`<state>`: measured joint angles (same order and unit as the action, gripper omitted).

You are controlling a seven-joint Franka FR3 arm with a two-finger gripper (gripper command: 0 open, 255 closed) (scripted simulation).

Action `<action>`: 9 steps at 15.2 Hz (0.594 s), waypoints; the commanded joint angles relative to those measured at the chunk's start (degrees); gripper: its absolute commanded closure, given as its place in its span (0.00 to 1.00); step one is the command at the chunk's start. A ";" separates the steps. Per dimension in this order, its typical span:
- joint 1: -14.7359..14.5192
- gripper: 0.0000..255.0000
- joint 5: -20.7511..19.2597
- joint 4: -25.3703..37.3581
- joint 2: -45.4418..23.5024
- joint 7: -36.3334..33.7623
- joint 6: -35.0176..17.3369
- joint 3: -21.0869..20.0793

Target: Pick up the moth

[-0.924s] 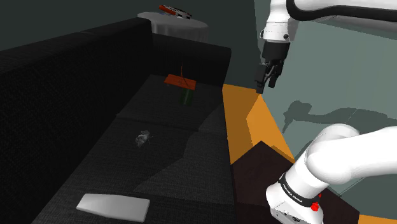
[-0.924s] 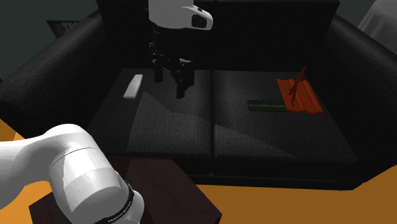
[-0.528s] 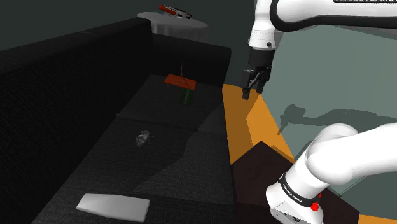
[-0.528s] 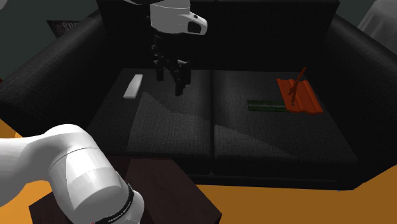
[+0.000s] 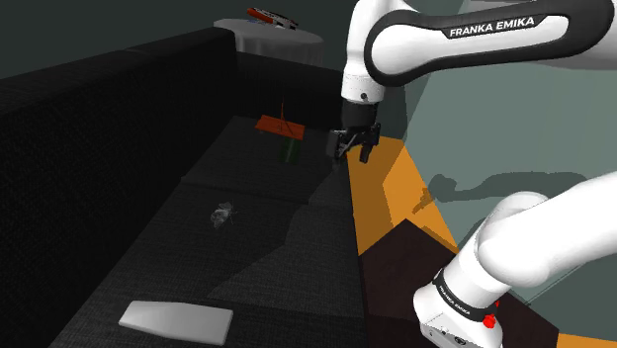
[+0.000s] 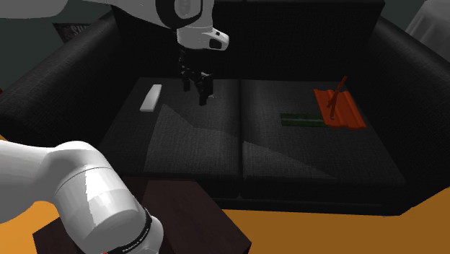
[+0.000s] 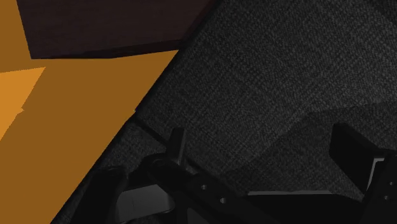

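Note:
The moth (image 5: 222, 214) is a small pale grey thing lying on the black sofa's seat (image 5: 267, 257), at mid-left in the shoulder view. My gripper (image 5: 351, 150) hangs open above the seat's front edge, well to the right of the moth and higher. In the second exterior view the gripper (image 6: 196, 90) is over the left seat cushion (image 6: 180, 137), fingers apart and pointing down. In the wrist view the two fingers (image 7: 353, 156) stand wide apart with only black sofa fabric (image 7: 273, 83) between them.
A flat white slab (image 5: 176, 318) lies on the near end of the seat. At the far end lie a red object (image 5: 280, 126) and a green stick (image 5: 289, 150). Orange floor (image 5: 381, 183) and the dark brown stand (image 5: 405, 257) border the sofa's front.
The gripper has swung left and down in the shoulder view, from over the floor to the sofa's front edge. Its fingers stayed apart. The moth has not moved.

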<state>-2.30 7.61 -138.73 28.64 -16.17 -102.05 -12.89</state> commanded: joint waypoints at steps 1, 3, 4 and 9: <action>-0.17 0.00 0.53 1.14 -3.69 -3.02 -3.18 -1.97; -0.21 0.00 0.56 2.33 -7.51 -5.85 -6.27 -3.70; -0.22 0.00 0.42 3.06 -9.49 -7.30 -7.76 -4.53; -0.20 0.00 -1.81 7.90 -20.12 -14.98 -14.42 -8.16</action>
<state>-2.47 6.29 -131.78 10.45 -29.49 -115.26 -20.39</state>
